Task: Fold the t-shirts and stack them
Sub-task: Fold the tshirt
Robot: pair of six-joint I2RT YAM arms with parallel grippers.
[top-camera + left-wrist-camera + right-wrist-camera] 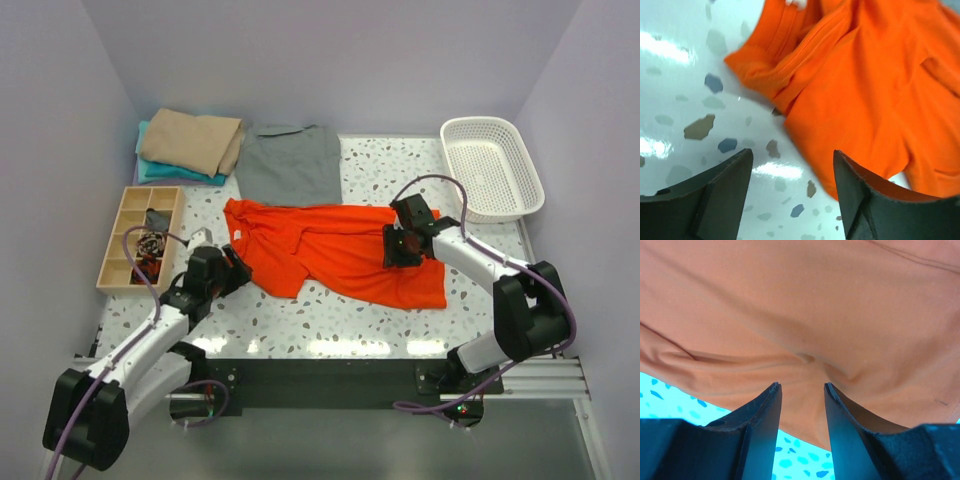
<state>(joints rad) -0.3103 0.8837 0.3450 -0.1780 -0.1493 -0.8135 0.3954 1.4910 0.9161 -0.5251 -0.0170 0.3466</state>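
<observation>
Top external shows me the orange-red t-shirt (330, 252) lying left to right, left tool (237, 268) wide beside its collar end, right tool (398, 248) narrow over its hem half.

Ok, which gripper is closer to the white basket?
Right. The right gripper is over the right end of the orange t-shirt, below-left of the basket; the left gripper is at the shirt's left edge, much farther away.

Bare table (330, 320) is lying open along the near edge, while the orange shirt (340, 250) is covering the middle, the wooden tray (130, 207) is blocking the left, the white basket (490, 170) is blocking the far right, and folded shirts (190, 140) and a grey shirt (290, 165) are filling the back.
</observation>
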